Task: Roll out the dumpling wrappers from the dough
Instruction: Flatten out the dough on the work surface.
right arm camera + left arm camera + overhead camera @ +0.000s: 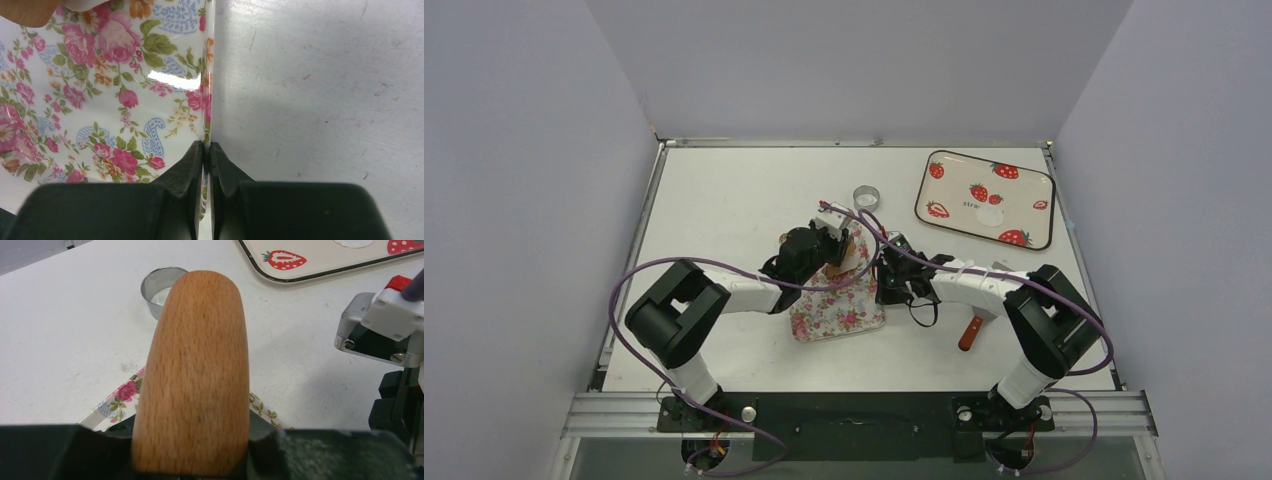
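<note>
A: From above first. Anything in the left gripper (842,243)?
B: Jaws partway apart, clamped round a brown wooden roller (855,252), over the far edge of the rectangular rose-patterned tray (834,310) at mid-table.
A: And the right gripper (887,283)?
B: Pinched tight on that tray's right rim.
A: Wrappers?
B: One thin white round dumpling wrapper (990,215), lying on the cream strawberry-printed tray (944,205) at far right. Small hollow silver metal ring (866,195) on the table just left of that tray, not touching. Red-handled spatula (970,332) at near right, partly hidden under the right arm.
A: Left wrist view?
B: Roller (195,365) filling the middle, held at its near end between the dark fingers (50,455). Ring (162,287) beyond its tip, to the left. Corner of the strawberry tray (300,272) at far right, with an edge of the wrapper (353,242) showing.
A: Right wrist view?
B: Jaws closed on the floral tray's rim (206,100), bare white table (325,100) to the right. Roller end (25,12) in the far left corner, beside a pale sliver of what may be the dough (85,4); too little showing to tell.
</note>
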Tool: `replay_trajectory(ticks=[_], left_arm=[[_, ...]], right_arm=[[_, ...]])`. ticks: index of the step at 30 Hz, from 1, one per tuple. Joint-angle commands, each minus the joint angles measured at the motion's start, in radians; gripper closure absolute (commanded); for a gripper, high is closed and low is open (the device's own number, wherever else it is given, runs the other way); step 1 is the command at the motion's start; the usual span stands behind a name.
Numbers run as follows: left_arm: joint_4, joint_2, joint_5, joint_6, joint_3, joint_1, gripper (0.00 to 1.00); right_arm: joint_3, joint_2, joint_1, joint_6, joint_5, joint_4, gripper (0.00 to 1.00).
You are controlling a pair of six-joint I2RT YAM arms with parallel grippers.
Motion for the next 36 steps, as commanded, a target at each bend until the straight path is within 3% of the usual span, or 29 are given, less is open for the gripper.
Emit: replay_trajectory(ticks=[1, 14, 20, 28, 36], left_arm=[[0.028, 0.033, -0.003, -0.006, -0.023, -0.024, 1.0], [-0.004, 0.099, -0.073, -0.128, -0.063, -0.112, 1.0], [-0.003, 0.102, -0.086, -0.05, -0.109, -0.067, 1.0], [0.003, 0.083, -0.098, 0.018, -0.048, 0.013, 1.0], [0.017, 0.126, -0.061, -0.019, -0.073, 0.028, 1.0]], right_arm=[[-0.049, 0.021, 0.009, -0.014, 0.028, -0.077, 1.0], [-0.049, 0.021, 0.008, -0.018, 0.016, -0.074, 1.0], [-0.065, -0.002, 0.009, -0.016, 0.022, -0.07, 1.0], [-0.055, 0.007, 0.009, -0.028, 0.001, -0.074, 1.0], [-0.075, 0.015, 0.01, -0.017, -0.005, -0.067, 1.0]])
